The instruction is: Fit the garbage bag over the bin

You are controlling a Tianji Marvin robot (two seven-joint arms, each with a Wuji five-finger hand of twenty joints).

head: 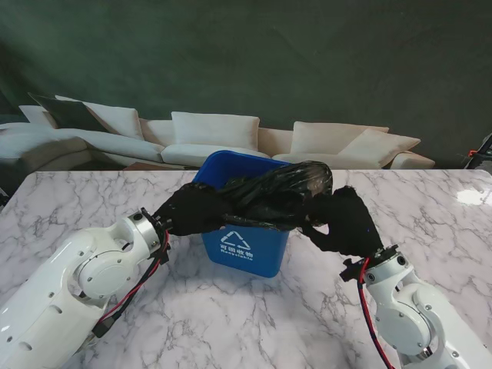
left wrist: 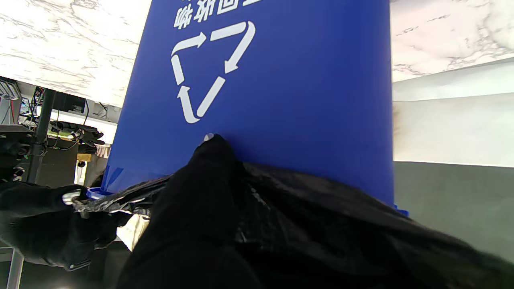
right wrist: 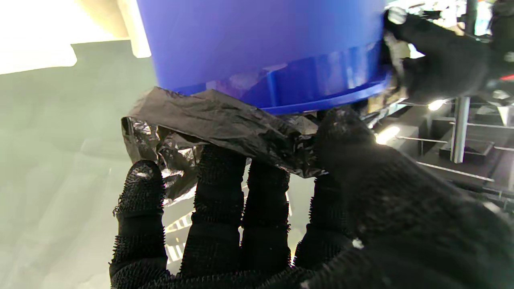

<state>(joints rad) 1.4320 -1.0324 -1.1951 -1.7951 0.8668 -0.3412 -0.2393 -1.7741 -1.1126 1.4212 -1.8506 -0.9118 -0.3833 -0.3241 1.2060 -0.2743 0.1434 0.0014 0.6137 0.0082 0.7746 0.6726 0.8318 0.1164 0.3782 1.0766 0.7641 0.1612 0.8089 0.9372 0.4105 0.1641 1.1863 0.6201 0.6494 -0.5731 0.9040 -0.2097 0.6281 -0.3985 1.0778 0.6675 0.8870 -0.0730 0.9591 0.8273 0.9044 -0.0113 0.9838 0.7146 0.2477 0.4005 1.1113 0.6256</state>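
Note:
A blue bin [head: 246, 246] with a white recycling mark stands in the middle of the marble table. A black garbage bag [head: 280, 192] lies bunched across the bin's near rim and opening. My left hand [head: 192, 209], in a black glove, is shut on the bag's left end at the rim. At the right of the bin my right hand [head: 342, 221] is shut on the bag's right end. In the left wrist view the bag [left wrist: 321, 208] drapes below the bin wall [left wrist: 281, 100]. The right wrist view shows gloved fingers [right wrist: 217, 200] pinching crumpled bag [right wrist: 225, 124] by the bin rim [right wrist: 321, 104].
The marble table [head: 92, 200] spreads on both sides of the bin and toward me. Beyond its far edge stand white sofas [head: 215, 134] against a dark green wall. A cable runs along each white forearm.

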